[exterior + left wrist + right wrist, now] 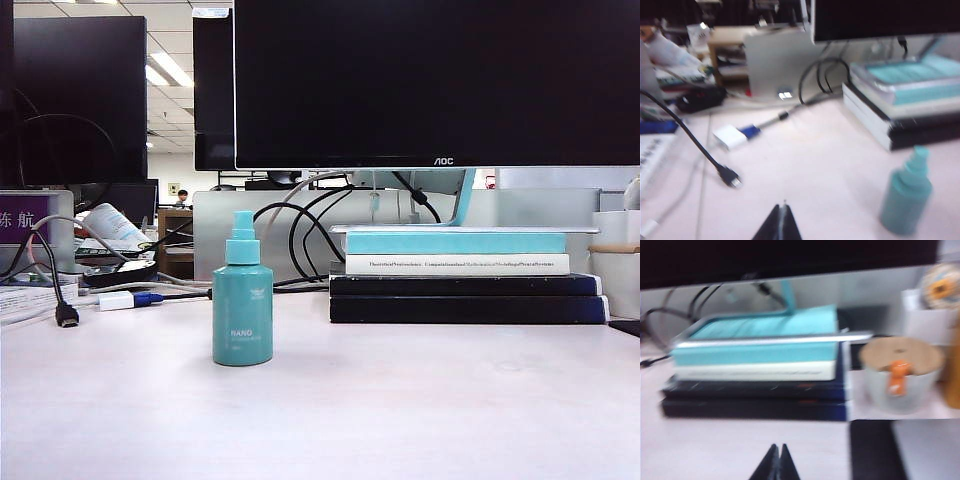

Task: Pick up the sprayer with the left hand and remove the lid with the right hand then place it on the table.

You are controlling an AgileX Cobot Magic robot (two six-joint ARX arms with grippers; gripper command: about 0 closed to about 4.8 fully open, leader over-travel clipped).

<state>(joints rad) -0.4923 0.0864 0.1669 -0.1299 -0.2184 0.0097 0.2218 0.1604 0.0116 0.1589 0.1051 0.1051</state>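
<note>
Black wedge-tipped left end effector (780, 223), right end effector (776, 462)

Stacked books (465, 275) sit under a monitor (435, 80).

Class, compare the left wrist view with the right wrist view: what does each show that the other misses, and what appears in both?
Only the left wrist view shows the sprayer standing upright on the table, a black cable plug, a white adapter and the shut left gripper. Only the right wrist view shows a pale tub with a cork-coloured lid, a black mat and the shut right gripper. Both share the book stack and the monitor.
</note>
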